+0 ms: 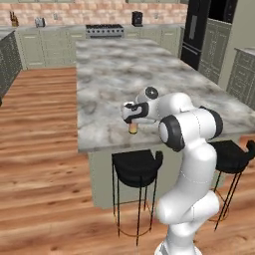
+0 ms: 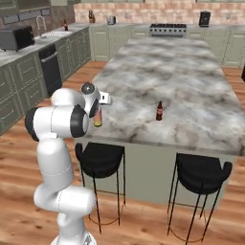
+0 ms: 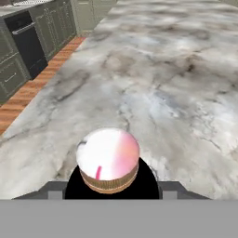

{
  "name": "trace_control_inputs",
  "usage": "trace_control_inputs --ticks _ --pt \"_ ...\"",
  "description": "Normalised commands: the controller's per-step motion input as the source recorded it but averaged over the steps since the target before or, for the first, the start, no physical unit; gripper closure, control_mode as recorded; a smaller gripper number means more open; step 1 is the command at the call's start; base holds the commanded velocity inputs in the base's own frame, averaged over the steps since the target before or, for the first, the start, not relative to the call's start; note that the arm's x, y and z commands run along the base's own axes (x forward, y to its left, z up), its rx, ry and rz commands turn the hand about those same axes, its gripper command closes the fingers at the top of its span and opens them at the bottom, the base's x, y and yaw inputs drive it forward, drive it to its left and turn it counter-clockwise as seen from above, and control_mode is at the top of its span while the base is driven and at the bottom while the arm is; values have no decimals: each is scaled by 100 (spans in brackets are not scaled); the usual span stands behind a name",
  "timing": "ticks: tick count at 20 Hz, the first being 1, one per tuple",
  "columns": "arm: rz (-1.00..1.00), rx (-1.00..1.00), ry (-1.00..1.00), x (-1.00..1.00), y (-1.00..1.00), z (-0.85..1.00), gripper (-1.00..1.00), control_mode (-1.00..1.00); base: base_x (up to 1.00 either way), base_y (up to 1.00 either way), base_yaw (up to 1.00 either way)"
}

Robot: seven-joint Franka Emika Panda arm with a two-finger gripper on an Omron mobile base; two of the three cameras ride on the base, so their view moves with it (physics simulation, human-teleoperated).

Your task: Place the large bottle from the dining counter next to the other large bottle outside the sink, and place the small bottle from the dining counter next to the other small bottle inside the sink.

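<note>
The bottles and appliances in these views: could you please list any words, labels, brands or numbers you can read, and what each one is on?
No text can be read.
Small brown bottle on the dining counter: red label, too small to read.
Large pink-orange bottle under the gripper: no lettering visible.
Microwave and coffee machine: too small and blurred to show markings.

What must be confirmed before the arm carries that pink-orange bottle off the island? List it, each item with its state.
1. Hand shut on the large bottle: ok, fingertips meet its sides.
2. Bottle upright: ok.
3. Bottle lifted off the dining counter: cannot tell.
4. Small bottle out of the way: ok, it stands apart on the counter.
5. Drop-off spot by the sink: cannot tell, too distant.
</note>
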Motion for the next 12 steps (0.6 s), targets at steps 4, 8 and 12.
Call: trace_control_inputs --ticks 4,8,12 --pt "0 0 0 0 0 0 100 100 1 100 0" --pt "0 0 0 0 0 0 100 100 11 100 0" --pt "0 0 0 0 0 0 100 100 22 100 0"
